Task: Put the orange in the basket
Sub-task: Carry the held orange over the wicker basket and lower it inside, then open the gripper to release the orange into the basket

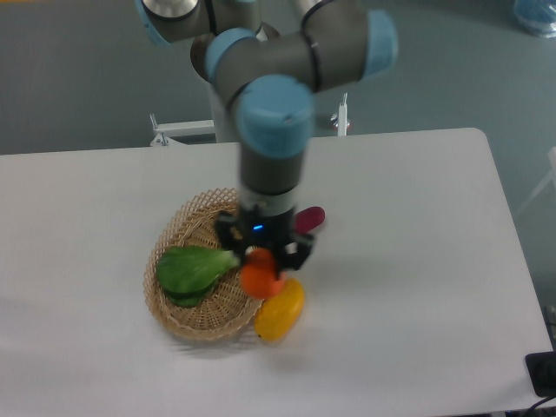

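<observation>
end effector (261, 261) pinching orange (259, 280) | over basket (187, 317) rt rim | bok choy (189, 269) inside

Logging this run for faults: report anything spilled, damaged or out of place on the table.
Nothing stands out. The gripper holds the orange over the basket rim; the leafy green lies inside, and the yellow fruit and purple vegetable rest beside it.

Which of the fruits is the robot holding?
The orange, round and clamped in the gripper over the basket rim; the yellow fruit lies on the table.
</observation>
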`<move>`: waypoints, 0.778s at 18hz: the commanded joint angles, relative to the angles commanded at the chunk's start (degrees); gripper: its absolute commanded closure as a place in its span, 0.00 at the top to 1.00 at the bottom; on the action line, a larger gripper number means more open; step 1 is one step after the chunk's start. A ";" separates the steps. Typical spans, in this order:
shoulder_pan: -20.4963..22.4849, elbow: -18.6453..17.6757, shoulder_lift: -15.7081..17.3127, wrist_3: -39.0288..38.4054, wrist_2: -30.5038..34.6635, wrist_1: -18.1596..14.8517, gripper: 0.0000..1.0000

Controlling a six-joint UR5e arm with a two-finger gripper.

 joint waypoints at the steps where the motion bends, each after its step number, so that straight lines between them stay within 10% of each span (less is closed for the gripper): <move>1: -0.53 -0.35 -0.61 -2.10 0.09 0.70 0.50; 7: -2.47 -5.44 -3.61 -11.97 0.53 12.47 0.50; 14: -4.58 -8.09 -5.10 -11.44 1.76 12.75 0.56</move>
